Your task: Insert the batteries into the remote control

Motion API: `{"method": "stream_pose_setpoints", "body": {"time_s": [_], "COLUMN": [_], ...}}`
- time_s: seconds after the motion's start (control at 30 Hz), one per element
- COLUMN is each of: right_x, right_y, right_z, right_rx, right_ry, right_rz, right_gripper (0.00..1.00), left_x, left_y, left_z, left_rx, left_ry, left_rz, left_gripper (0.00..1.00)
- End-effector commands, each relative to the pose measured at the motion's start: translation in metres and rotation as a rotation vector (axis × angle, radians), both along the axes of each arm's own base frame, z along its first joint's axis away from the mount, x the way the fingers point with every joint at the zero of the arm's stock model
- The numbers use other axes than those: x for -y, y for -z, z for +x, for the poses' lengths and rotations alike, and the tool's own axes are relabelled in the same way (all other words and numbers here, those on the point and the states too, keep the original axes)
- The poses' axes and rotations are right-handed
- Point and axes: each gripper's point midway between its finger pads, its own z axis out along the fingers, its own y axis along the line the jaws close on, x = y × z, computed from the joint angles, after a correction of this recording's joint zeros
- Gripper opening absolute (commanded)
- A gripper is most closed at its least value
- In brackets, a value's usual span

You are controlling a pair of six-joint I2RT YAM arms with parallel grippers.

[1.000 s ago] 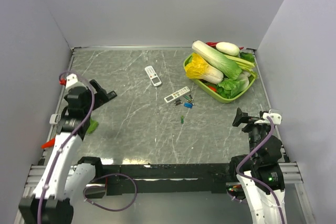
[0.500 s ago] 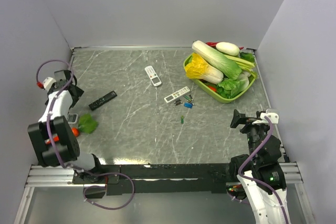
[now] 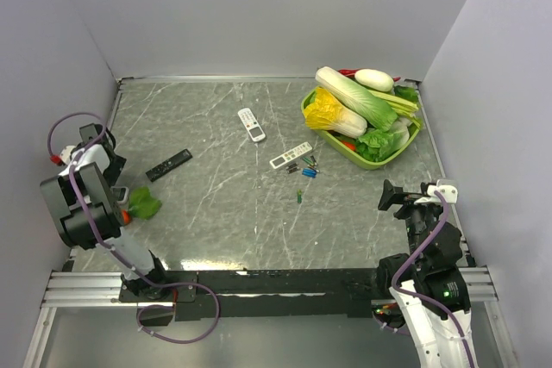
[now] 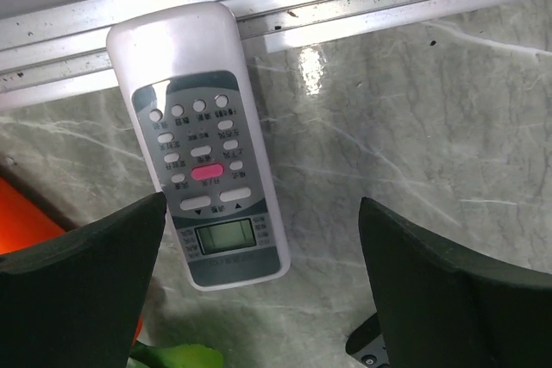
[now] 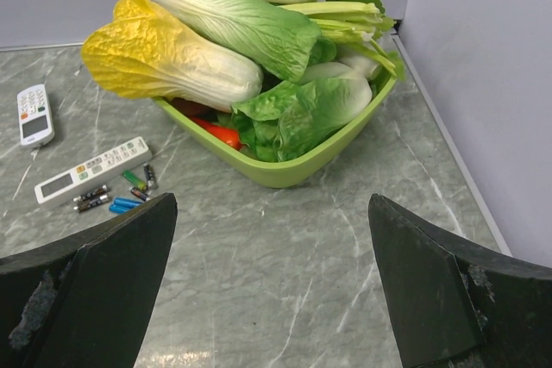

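Swinging back leftward, the left hand (image 4: pixel 261 208) is now hovering wide open and empty over a white remote (image 4: pixel 200 144), probably about to grasp it. The batteries (image 3: pixel 304 169) are mostly lying close together on the counter (image 3: pixel 224 213), and the right hand (image 5: pixel 272 204) is waiting, open and empty.

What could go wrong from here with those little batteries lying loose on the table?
The batteries are tiny and round. A clumsy touch may send them rolling, and one cell lies apart from the rest.
Several remotes are out. The open left gripper hangs over a white remote far from the batteries, so the wrong one might get picked.
The vegetable basket sits close to the batteries and could be bumped.
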Motion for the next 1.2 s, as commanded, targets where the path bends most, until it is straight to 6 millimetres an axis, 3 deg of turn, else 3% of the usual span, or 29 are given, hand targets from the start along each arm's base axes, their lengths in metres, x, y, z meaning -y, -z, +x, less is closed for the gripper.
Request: {"method": "stream_pose_setpoints", "body": {"time_s": [0.0,0.23,0.43,0.63,0.73,0.97,1.17], "right_x": [0.013,0.014,0.014,0.014,0.014,0.014,0.014], "right_y": [-0.057,-0.056,-0.056,-0.056,-0.056,-0.056,-0.055], "right_z": [-0.053,-0.053,-0.053,-0.053,-0.053,-0.053,-0.052], "right_rx": [0.347,0.345,0.344,0.344,0.342,0.342,0.339], "right_ry": [0.002,0.007,0.007,0.007,0.009,0.01,0.011], "right_rz": [0.078,0.08,0.081,0.083,0.083,0.081,0.078], "right_gripper": [1.0,1.0,1.0,1.0,1.0,1.0,1.0], "left_x": [-0.005,0.009,0.021,0.047,0.063,0.105,0.133], "left_y": [0.008,0.033,0.037,0.033,0.033,0.024,-0.001], "left_z": [-0.004,-0.006,0.003,0.028,0.04,0.074,0.097], "left_rx": [-0.017,-0.029,-0.048,-0.061,-0.036,0.017,0.087], "left_ry": [-0.06,-0.043,0.023,0.161,0.234,0.474,0.64], "left_rz": [0.006,-0.084,-0.095,-0.07,-0.091,-0.103,-0.064], "left_gripper": [0.97,0.97,0.97,0.72,0.56,0.39,0.34]}}
